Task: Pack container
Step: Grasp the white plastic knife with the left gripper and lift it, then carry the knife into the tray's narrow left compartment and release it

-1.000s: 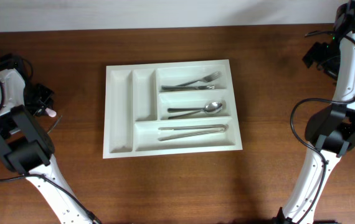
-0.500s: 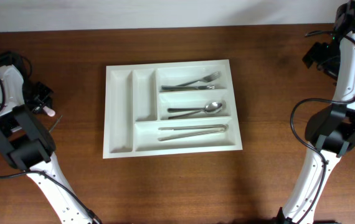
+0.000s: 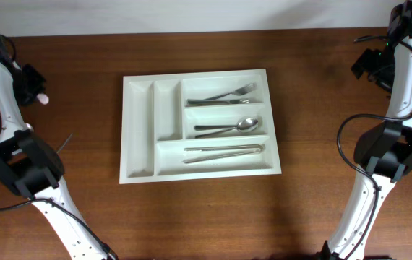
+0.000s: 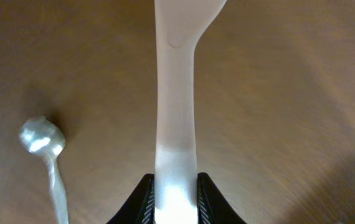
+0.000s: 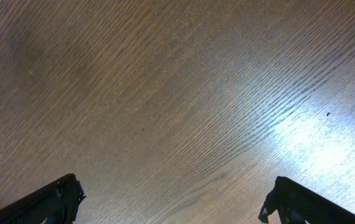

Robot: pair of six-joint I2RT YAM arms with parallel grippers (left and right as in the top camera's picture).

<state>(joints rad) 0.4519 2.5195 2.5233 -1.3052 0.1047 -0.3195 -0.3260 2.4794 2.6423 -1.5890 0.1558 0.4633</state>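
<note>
Left arm has swung out toward the far left corner of the table (image 3: 191, 217) since a second ago, taking its load with it; the tray and right arm have not shifted. Nearest me on the left, a small metal spoon (image 3: 65, 142) and another metal utensil lie on the wood. The cutlery tray (image 3: 139, 126) sits mid-table, well apart from both arms. I note long metal pieces (image 3: 224, 152) in its near long compartment (tongs or chopsticks, can't tell), a tablespoon (image 3: 229, 128) in the middle one and forks (image 3: 226, 95) in the far one. Farther out, the left gripper (image 3: 36, 94) is clamped on the handle of a white plastic utensil (image 4: 176, 93), which juts ahead above the wood. At the far right, the right gripper (image 5: 174, 199) is spread wide, holding nothing.
</note>
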